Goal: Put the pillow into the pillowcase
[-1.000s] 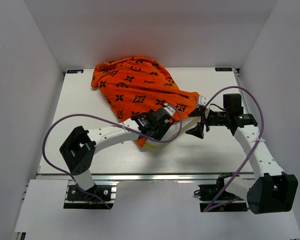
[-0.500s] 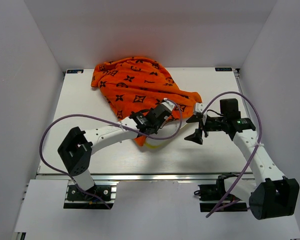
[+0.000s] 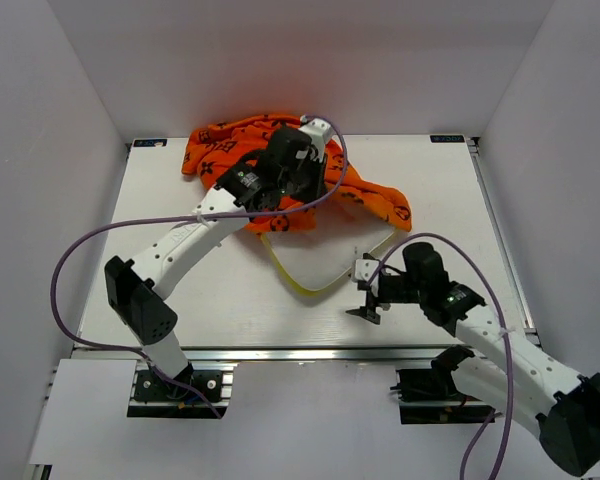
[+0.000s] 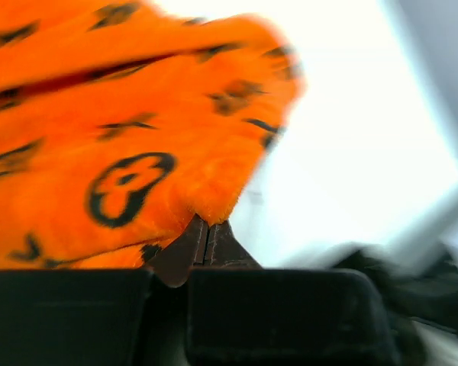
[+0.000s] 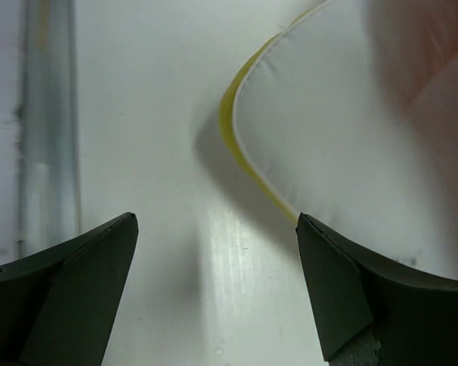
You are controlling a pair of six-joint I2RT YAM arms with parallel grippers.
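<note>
The left tool (image 4: pixel 206 231) clamps the orange pillowcase (image 4: pixel 99 137); the right tool (image 5: pixel 215 219) gapes beside the uncovered pillow (image 3: pixel 330 255). Finding the case's mouth, hidden from here, likely comes next.

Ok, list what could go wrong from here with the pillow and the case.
1. The left claw pinches only a small fold of the pillowcase edge, so the cloth could slip out.
2. The pillow lies mostly bare on the table, with the right claw open near its corner and holding nothing; any pull on the case may drag it fully off.
</note>
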